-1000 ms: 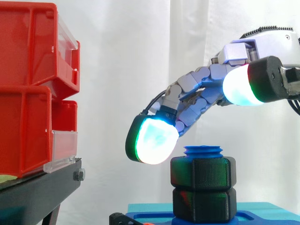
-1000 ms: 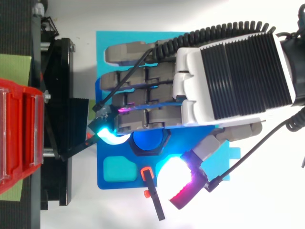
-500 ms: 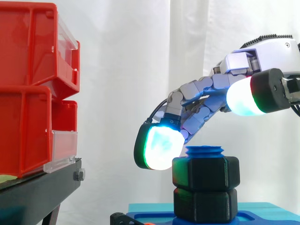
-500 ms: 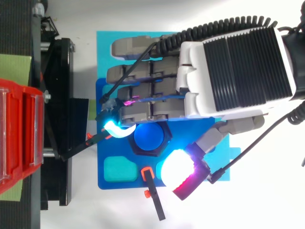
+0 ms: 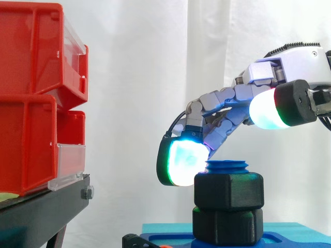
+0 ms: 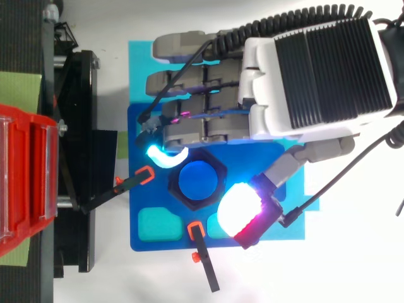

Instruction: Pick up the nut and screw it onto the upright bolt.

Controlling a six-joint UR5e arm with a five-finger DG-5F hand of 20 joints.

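A blue threaded bolt [image 5: 226,167] stands upright on a blue base plate [image 6: 151,208]. Two black hex nuts sit on it: an upper nut [image 5: 228,190] stacked on a lower nut [image 5: 226,226]. From above, the bolt's round blue top [image 6: 197,181] shows inside the black hexagon [image 6: 173,187]. My hand [image 6: 322,69] hovers over the bolt, open with its fingers loosely bent. One glowing fingertip [image 5: 183,163] hangs beside the upper nut's top left edge. The thumb pad [image 5: 269,106] stays well above the nut, so nothing is gripped.
Red bins [image 5: 36,98] stand on a black stand [image 5: 41,217] at the left. Two black clamps with orange tips, one [image 6: 201,252] below the nut and one [image 6: 136,178] to its left, lie at the plate's edges. A white curtain hangs behind.
In the side view the hand has shifted right and dropped slightly, bringing its fingertip closer to the upper nut. From above, the fingers have slid off the bolt top, uncovering it.
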